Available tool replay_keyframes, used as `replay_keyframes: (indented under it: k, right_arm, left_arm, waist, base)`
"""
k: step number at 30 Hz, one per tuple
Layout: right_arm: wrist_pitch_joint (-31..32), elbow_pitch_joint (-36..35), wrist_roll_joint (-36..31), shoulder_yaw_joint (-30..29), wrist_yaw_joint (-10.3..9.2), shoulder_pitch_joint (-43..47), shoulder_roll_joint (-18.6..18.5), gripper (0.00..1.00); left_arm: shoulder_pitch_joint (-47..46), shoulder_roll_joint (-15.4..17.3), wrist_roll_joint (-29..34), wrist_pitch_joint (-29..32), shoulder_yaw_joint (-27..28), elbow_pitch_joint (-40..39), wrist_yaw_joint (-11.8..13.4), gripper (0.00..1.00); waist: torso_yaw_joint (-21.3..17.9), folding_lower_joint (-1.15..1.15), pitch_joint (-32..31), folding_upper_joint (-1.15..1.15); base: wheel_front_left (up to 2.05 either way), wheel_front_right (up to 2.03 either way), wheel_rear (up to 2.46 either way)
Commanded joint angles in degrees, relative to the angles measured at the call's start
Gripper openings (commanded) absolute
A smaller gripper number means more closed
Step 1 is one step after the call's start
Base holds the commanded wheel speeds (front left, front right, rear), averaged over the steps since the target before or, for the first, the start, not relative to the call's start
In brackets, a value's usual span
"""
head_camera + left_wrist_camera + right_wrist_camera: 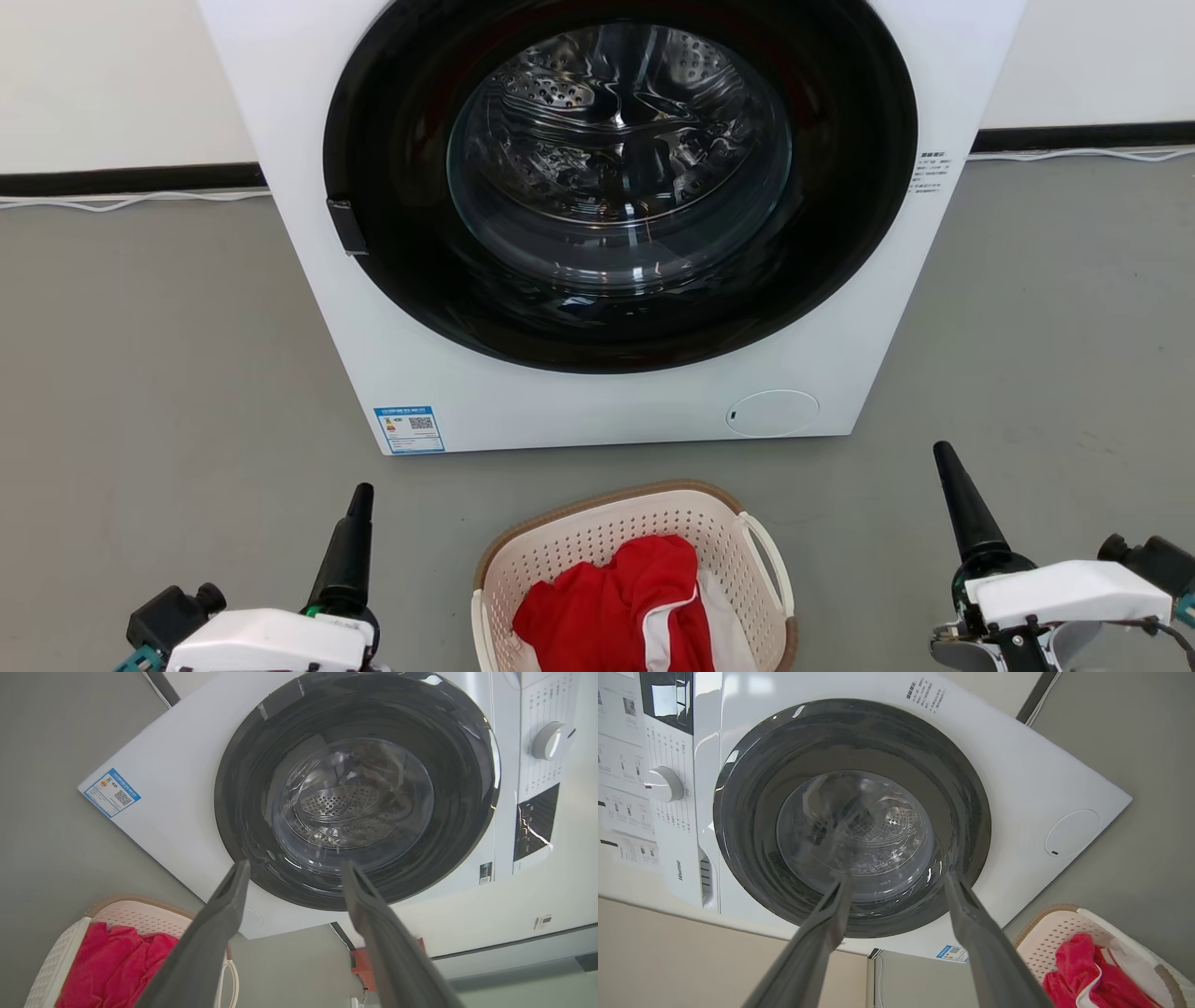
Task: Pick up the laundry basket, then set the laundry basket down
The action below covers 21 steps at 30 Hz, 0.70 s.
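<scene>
The laundry basket (597,532), cream and perforated with a brown rim and a white loop handle (770,560), stands on the grey floor just before me, in front of the washer. A red and white cloth (607,607) lies in it. My left gripper (359,499) hovers to the left of the basket and my right gripper (945,462) to its right, both apart from it. The left wrist view has the left gripper (295,864) open and empty, with the basket (51,961) at lower left. In the right wrist view the right gripper (897,878) is open too, basket (1050,938) at lower right.
A white front-loading washer (523,411) with a shut round glass door (616,159) stands right behind the basket. A white cable (131,199) runs along the black baseboard at the wall. Grey floor spreads to both sides of the washer.
</scene>
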Motion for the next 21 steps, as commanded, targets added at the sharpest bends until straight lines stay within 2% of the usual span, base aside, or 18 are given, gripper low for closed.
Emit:
replay_keyframes:
  k: [1, 8, 21]
  right_arm:
    - [-0.9, -2.2, -1.7, 0.8, 0.19, -3.6, -1.2, 1.0]
    - [-2.0, -2.1, -7.7, 2.6, 0.22, -4.0, -2.2, 1.0]
    - [-4.2, -1.7, -16.5, 5.1, 0.26, -4.7, -3.3, 1.0]
  left_arm:
    - [-3.0, 0.4, 1.8, -0.6, 0.4, -2.0, 0.3, 1.0]
    - [-3.2, 0.5, 9.1, -1.8, -0.7, -2.6, 1.6, 1.0]
    - [-3.4, 0.6, 18.9, -4.0, -2.2, -3.4, 3.2, 1.0]
  waist:
    - [0.0, 0.0, 0.0, 0.0]
    - [-0.2, 0.0, 0.0, 0.0]
    - [-0.7, -0.01, 0.0, 0.0]
  base:
    - [0.0, 0.0, 0.0]
    - [0.0, 0.0, 0.0]
    - [0.0, 0.0, 0.0]
